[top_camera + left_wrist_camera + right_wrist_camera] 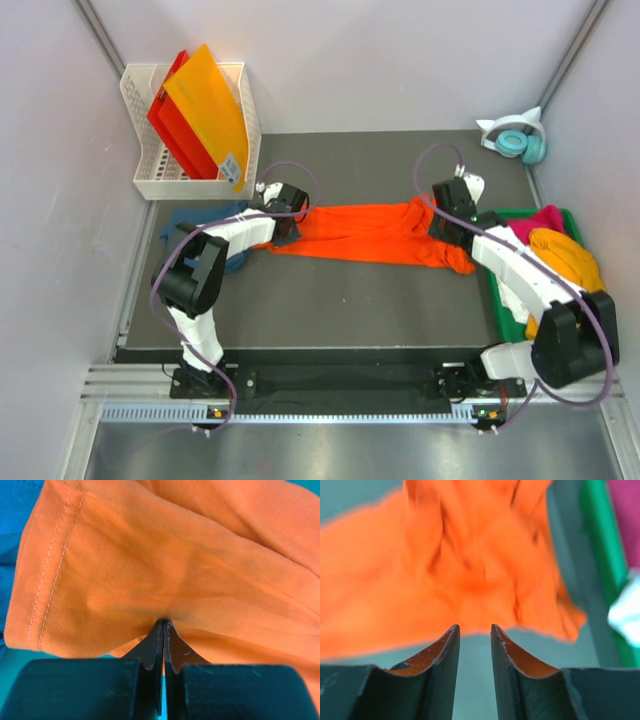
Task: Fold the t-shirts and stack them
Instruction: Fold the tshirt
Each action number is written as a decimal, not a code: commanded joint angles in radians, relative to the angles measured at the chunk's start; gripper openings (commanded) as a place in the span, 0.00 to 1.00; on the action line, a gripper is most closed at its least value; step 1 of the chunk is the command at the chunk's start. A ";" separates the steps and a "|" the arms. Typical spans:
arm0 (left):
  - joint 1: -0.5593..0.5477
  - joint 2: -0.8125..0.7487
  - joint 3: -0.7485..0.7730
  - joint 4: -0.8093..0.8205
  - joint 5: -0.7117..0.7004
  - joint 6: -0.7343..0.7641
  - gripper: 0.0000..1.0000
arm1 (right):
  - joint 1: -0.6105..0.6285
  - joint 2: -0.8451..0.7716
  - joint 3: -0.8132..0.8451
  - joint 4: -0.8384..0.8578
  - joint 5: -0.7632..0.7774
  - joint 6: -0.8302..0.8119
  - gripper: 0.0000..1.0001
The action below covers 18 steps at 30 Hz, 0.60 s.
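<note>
**Top external view: left pincer (284, 212) clamped on the bright orange cloth t-shirt (365, 232)**

Seen from above, the shirt lies stretched in a long crumpled band across the middle of the dark grey tabletop (340, 300), between my two arms; my left pincer grips its left end, just beside the dark teal-blue cloth t-shirt (190, 222) bunched near the tabletop's left edge; from the left wrist, my two fingers are pressed together on a pinch of orange cloth, with a stitched hem to their left; my right pincer (475, 627) stands at the shirt's bunched right end, its jaws a narrow gap apart with nothing between them and bare tabletop showing through; further right, a green plastic tray (500, 300) holds a magenta cloth t-shirt (545, 218) and a yellow-orange cloth t-shirt (570, 255).
</note>
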 commanded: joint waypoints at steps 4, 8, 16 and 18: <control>0.002 0.079 -0.075 -0.028 0.044 -0.047 0.00 | -0.140 0.251 0.207 0.072 0.078 -0.051 0.24; 0.003 0.074 -0.070 -0.039 0.038 -0.047 0.00 | -0.166 0.366 0.252 0.066 0.057 -0.037 0.17; 0.002 0.084 -0.055 -0.053 0.050 -0.055 0.00 | -0.169 0.498 0.281 0.079 0.029 -0.037 0.15; -0.004 0.081 -0.053 -0.059 0.051 -0.052 0.00 | -0.168 0.547 0.314 0.064 0.021 -0.037 0.13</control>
